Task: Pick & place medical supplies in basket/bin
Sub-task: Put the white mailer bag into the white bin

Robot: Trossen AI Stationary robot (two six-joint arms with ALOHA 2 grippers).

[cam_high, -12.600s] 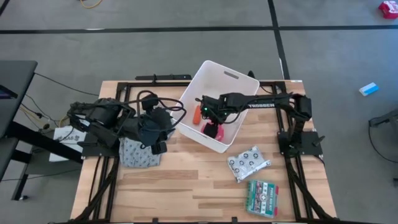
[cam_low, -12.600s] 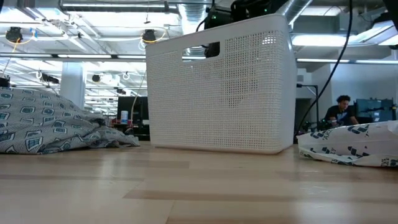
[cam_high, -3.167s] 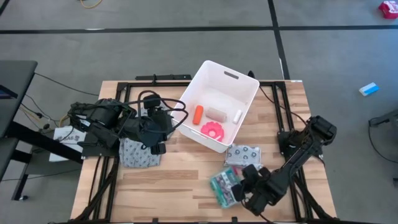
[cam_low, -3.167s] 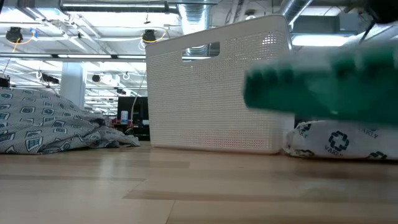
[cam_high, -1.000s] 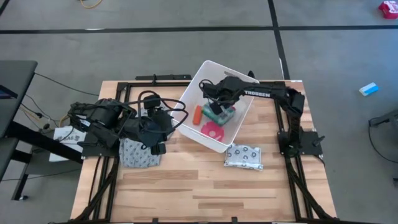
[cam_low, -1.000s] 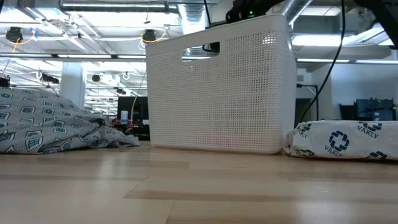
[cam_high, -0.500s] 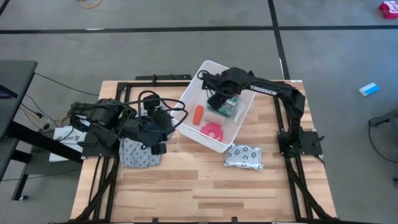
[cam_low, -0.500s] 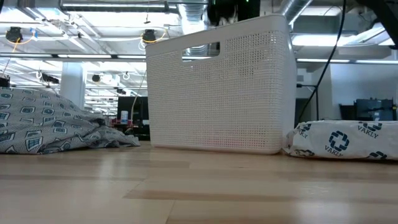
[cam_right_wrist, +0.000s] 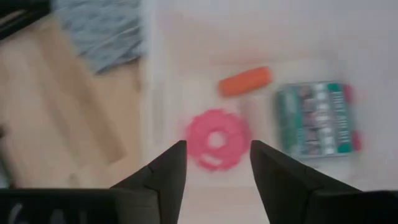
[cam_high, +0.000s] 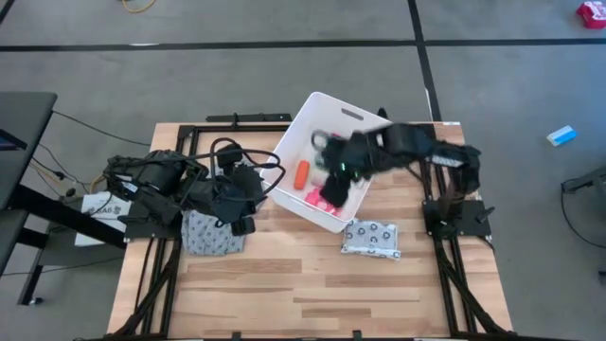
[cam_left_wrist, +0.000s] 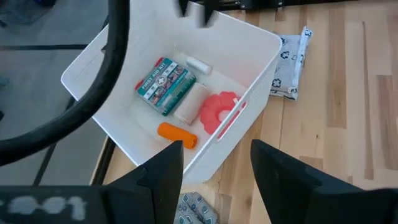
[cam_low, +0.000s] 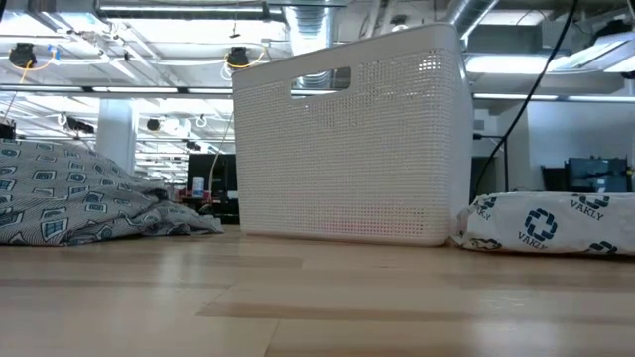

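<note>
While your right gripper (cam_high: 331, 185) hangs over the white bin (cam_high: 320, 107), its fingers (cam_right_wrist: 163, 171) stand apart and hold nothing. Inside the bin you can see the printed box (cam_left_wrist: 165, 85) lying flat, with the white tube (cam_left_wrist: 199, 65) just beside it, the gauze roll (cam_left_wrist: 190, 104) touching it, the pink disc (cam_left_wrist: 217, 110) by the near wall, and the orange cylinder (cam_left_wrist: 176, 134). Your spotted packet (cam_high: 371, 239) lies on the table (cam_high: 284, 284) just outside the bin. Your left gripper (cam_left_wrist: 214, 165) rests spread and empty by the patterned cloth (cam_high: 210, 235).
</note>
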